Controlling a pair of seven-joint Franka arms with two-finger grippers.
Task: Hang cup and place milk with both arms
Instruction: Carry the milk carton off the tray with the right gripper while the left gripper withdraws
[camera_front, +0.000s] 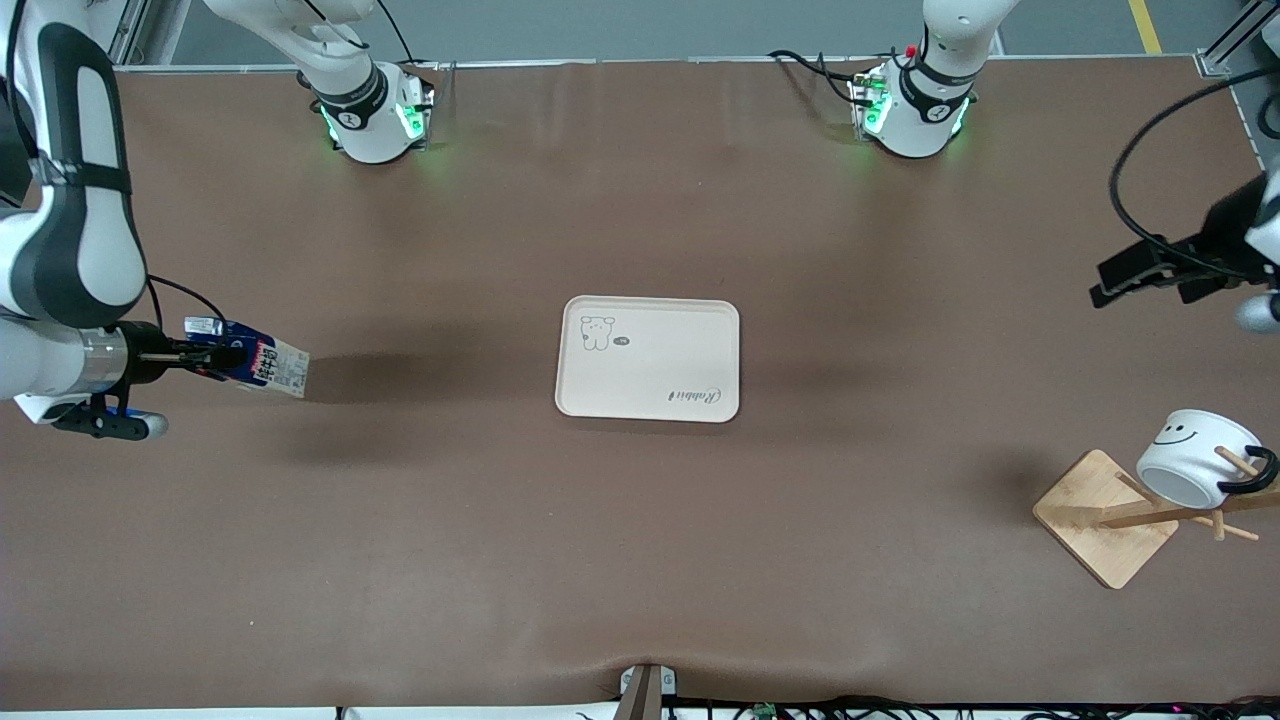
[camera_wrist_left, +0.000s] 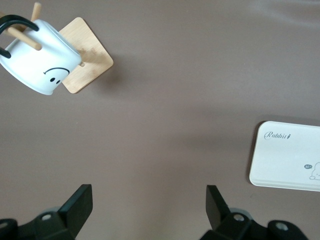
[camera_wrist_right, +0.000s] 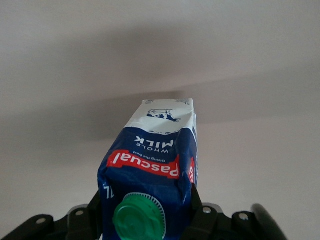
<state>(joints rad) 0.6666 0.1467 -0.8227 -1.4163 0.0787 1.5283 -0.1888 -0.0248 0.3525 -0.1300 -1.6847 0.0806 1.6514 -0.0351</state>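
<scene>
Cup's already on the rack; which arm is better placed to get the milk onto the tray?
Right. The right gripper is shut on the milk, toward its end of the table from the tray. The left gripper is open and empty above the table, off to one side of the cup on the rack.

The front view's edge cuts off the wooden rack (camera_front: 1150, 515) and most of the left arm. The milk (camera_front: 258, 364) hides the right gripper (camera_front: 222, 357) tips; its label print is readable in the right wrist view.
</scene>
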